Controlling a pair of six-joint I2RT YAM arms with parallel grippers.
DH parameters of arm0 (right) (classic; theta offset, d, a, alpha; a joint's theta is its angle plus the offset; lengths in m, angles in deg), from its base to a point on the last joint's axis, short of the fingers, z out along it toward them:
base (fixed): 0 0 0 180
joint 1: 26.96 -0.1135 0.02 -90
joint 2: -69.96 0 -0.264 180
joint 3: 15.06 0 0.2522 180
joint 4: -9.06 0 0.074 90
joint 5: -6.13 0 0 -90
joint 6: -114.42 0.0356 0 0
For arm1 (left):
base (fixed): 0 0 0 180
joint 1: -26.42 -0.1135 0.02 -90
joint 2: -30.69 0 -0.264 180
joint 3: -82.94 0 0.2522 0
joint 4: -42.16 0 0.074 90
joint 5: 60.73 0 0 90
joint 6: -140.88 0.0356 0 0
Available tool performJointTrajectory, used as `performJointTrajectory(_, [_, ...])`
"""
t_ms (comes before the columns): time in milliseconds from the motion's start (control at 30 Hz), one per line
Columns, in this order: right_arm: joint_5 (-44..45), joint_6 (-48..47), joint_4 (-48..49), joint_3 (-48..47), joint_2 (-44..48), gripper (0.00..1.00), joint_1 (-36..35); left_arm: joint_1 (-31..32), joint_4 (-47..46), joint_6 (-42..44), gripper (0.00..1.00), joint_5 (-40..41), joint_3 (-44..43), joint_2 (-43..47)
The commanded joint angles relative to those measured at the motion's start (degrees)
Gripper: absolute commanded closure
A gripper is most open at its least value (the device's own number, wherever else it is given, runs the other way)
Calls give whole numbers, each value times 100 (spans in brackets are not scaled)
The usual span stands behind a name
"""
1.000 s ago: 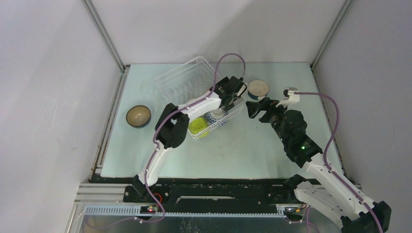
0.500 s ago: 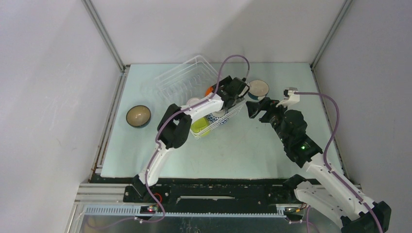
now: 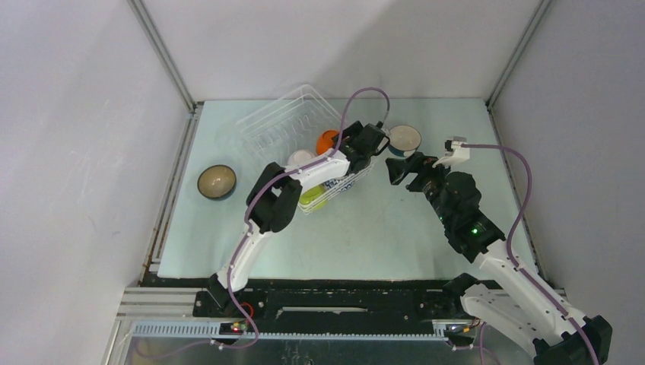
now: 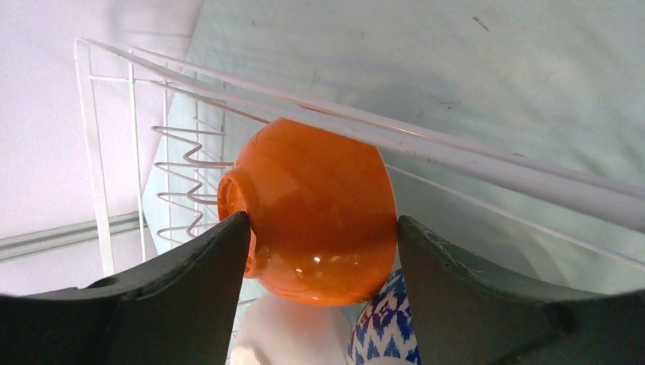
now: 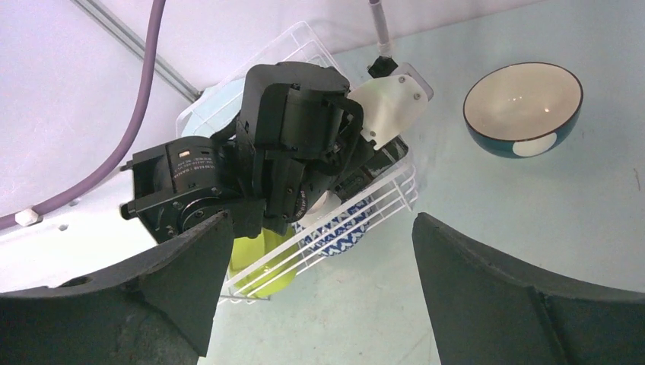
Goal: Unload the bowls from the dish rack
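Note:
The white wire dish rack (image 3: 268,122) stands at the back middle of the table. My left gripper (image 3: 344,146) is inside it, closing on the orange bowl (image 3: 327,141). In the left wrist view both fingers meet the sides of the orange bowl (image 4: 316,209), just under the rack's rim (image 4: 456,156). A white bowl (image 3: 300,158), a blue-and-white patterned bowl (image 3: 335,185) and a lime green bowl (image 3: 310,198) sit in the rack. My right gripper (image 3: 395,170) is open and empty, right of the rack.
A dark-outside bowl with a pale inside (image 3: 404,139) stands upright on the table right of the rack, also in the right wrist view (image 5: 522,106). Another dark bowl (image 3: 216,182) stands far left. Walls close in the table at the back and sides.
The left gripper has started to close on the orange bowl, which now shows beside the wrist. The rack has shifted a little. The right arm has not moved.

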Motion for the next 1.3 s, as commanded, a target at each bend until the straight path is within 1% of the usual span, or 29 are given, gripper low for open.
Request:
performJointTrajectory(0, [-44,-27,196,0,36,5,34,-131,-259,295,23,625,255,318])
performJointTrajectory(200, [-48,-27,177,5,55,5,45,-138,-265,274,25,623,277,430])
performJointTrajectory(433, [-74,-25,183,3,33,5,53,-175,-419,236,24,708,438,685])
performJointTrajectory(867, [-119,-14,229,8,35,5,54,-240,-551,222,23,809,559,860])
performJointTrajectory(967, [-124,-11,230,4,37,5,54,-299,-345,45,19,659,451,837])
performJointTrajectory(1067, [-131,-18,230,6,36,5,55,-359,19,-109,14,417,255,755])
performJointTrajectory(1267, [-144,-20,255,4,15,5,57,-412,216,-116,13,366,102,584])
